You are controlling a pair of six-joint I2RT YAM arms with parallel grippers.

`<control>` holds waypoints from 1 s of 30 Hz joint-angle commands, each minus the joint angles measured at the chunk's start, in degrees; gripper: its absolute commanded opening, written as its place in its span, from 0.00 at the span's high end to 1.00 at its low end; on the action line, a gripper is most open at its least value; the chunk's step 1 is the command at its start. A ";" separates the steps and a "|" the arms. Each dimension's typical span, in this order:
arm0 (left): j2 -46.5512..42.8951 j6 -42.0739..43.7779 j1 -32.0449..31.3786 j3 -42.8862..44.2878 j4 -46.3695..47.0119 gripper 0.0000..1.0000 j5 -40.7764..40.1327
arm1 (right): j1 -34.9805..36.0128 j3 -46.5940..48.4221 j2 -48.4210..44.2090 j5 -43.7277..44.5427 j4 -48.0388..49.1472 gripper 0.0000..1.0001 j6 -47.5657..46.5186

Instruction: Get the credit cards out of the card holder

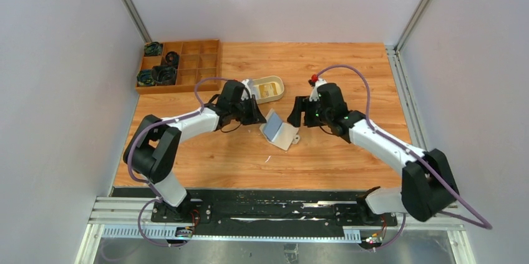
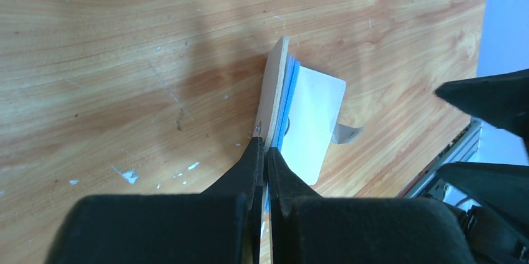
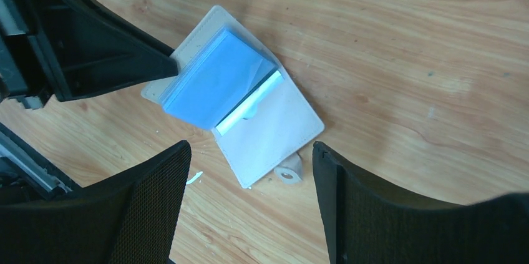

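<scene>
Card holder point(image 1: 279, 130) lies open about mid-bench point(image 1: 355, 67), snap tab point(image 3: 288, 173) sticking out on its right side. One beige flap lies flat, cream inside. The other is tilted up with a stack of blue sleeves point(image 3: 215, 83) against it, and a pale card point(image 3: 249, 103) edge shows at the fold. Left claw point(image 2: 265, 151) is clenched on the raised flap's edge. Right claw point(image 3: 251, 148) hangs released just to the right, jaws wide, touching nothing. Behind, an oval tray point(image 1: 268, 89); a divided wooden box point(image 1: 181, 65) sits at the far left corner.
</scene>
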 commanded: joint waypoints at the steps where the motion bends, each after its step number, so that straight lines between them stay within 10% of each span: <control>1: -2.93 -2.38 -0.44 -0.43 -2.50 1.00 -4.44 | 2.82 4.95 8.12 -3.29 0.12 0.25 3.48; 30: -4.39 -13.19 -2.93 -4.87 -1.88 1.00 -13.67 | 9.21 18.32 27.69 3.21 -3.22 0.18 7.56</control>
